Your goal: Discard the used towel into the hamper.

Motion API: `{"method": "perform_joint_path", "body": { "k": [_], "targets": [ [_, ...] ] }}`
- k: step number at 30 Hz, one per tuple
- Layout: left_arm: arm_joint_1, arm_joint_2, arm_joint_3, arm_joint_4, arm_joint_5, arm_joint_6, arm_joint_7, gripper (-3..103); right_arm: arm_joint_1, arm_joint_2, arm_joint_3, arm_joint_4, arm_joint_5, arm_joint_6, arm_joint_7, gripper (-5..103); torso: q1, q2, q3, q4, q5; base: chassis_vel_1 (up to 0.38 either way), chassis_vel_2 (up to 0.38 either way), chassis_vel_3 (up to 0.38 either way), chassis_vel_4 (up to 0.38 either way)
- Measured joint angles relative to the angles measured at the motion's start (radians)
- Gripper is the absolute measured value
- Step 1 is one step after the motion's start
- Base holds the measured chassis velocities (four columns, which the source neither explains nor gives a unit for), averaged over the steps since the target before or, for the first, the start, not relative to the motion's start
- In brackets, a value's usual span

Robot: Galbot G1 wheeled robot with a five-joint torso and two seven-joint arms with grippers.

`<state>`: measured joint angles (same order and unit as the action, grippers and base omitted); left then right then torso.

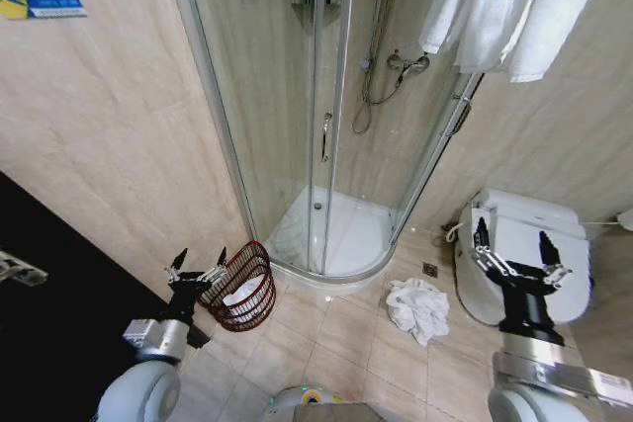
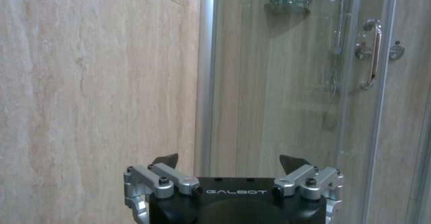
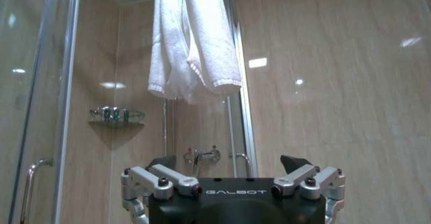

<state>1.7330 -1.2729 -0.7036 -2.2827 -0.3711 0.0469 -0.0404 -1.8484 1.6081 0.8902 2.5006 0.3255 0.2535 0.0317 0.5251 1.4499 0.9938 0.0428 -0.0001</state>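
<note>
Left gripper (image 1: 198, 262) raised, jaws spread, empty, right gripper (image 1: 512, 244) raised alike, jaws apart

An open weave of dark reddish-brown wire or wicker is seen in the hamper (image 1: 240, 287). The crumpled towel (image 1: 417, 307) is soft white cloth. The floor (image 1: 326, 338) is glossy beige tile; glass shower door (image 1: 287, 106) framed in polished metal.
</note>
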Motion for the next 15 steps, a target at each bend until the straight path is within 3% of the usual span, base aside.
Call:
{"method": "perform_joint_path", "body": {
  "k": [7,15],
  "targets": [
    [0.0,0.0,0.0,0.0,0.0,0.0,0.0,98,0.001,0.0,-0.002,0.0,0.005,0.002,-0.005,100,0.0,0.0,0.0,-0.0001,0.0,-0.105,-0.12,0.115,0.093],
    [0.0,0.0,0.0,0.0,0.0,0.0,0.0,98,0.003,0.0,0.001,0.0,0.008,0.006,-0.009,100,0.0,0.0,0.0,-0.0001,0.0,-0.216,-0.21,0.221,0.213]
  ]
}}
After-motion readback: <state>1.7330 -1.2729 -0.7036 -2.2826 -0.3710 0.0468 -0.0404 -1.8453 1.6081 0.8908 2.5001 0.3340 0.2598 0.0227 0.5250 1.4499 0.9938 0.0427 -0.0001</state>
